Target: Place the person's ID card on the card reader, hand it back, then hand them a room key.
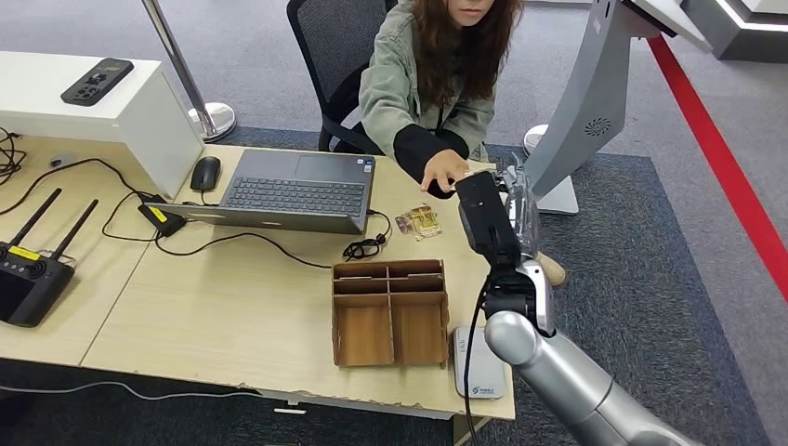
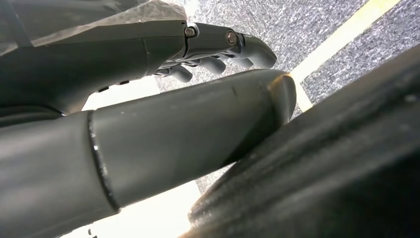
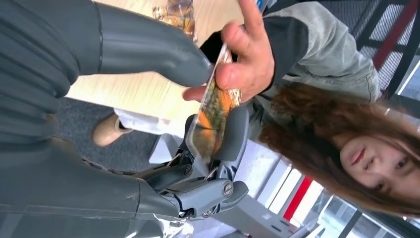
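At the far right corner of the wooden counter, the robot's right hand and a seated person's hand share one card. The card is printed in orange and green; it stands on edge between the robot's thumb and darker fingers, while the person pinches its far end. Whether it is the ID or the room key cannot be told.

Risks, as a judgement: if the robot lets go before the person grips firmly, or both pull at once, the card could bend or drop past the counter's edge to the carpet.

The card reader lies at the near right edge. The left hand hangs down with fingers loosely curled, holding nothing.
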